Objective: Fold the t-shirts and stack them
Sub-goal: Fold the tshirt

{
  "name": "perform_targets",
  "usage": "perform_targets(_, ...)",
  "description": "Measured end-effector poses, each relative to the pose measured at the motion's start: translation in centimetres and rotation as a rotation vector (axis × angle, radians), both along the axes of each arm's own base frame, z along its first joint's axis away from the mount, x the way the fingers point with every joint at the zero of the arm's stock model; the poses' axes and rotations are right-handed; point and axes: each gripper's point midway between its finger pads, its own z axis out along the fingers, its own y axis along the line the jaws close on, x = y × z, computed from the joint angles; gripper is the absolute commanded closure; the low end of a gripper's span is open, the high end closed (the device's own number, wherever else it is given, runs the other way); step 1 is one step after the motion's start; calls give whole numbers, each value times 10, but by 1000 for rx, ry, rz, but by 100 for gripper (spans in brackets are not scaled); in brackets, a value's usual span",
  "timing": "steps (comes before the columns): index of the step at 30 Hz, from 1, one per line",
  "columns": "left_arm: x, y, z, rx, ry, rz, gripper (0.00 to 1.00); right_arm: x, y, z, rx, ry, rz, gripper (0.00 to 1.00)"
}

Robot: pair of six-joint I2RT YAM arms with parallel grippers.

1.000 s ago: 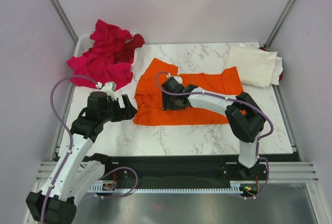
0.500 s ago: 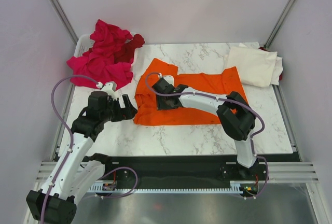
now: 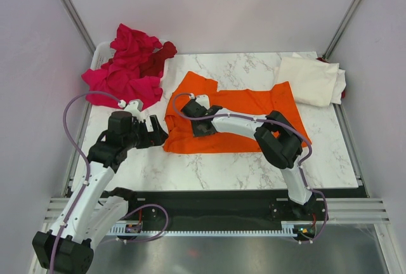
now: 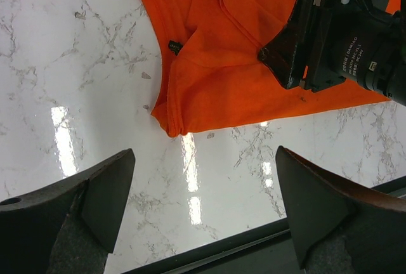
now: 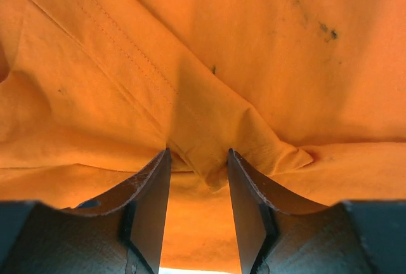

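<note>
The orange t-shirt (image 3: 244, 104) lies spread on the marble table, partly folded at its left. My right gripper (image 3: 193, 122) is down on the shirt's left part, and its jaws are closing around a raised fold of orange cloth (image 5: 209, 160). My left gripper (image 3: 155, 131) is open and empty, hovering over bare marble just left of the shirt's lower left corner (image 4: 172, 125). The left wrist view shows the right gripper's black body (image 4: 304, 45) on the shirt. A cream-white t-shirt (image 3: 311, 80) lies folded at the back right. Magenta-pink t-shirts (image 3: 120, 77) and a dark red one (image 3: 162, 55) are heaped at the back left.
The pink heap sits in and over a white basket (image 3: 99, 51) at the table's back left corner. The marble table (image 3: 222, 166) has a black front edge (image 4: 254, 248). Grey walls and metal posts enclose the space. A bit of red cloth (image 3: 343, 90) shows behind the cream shirt.
My right gripper has moved left across the orange shirt, toward its left side, and its arm has swung with it. The left arm has not moved.
</note>
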Motion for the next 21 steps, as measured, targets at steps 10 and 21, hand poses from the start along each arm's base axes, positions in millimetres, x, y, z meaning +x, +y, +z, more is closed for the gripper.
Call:
perform_targets(10,1,0,-3,3,12,0,0,3,-4,0,-22,-15,-5,73)
perform_targets(21,1,0,-3,3,14,0,0,3,-7,0,-39,-22,3,100)
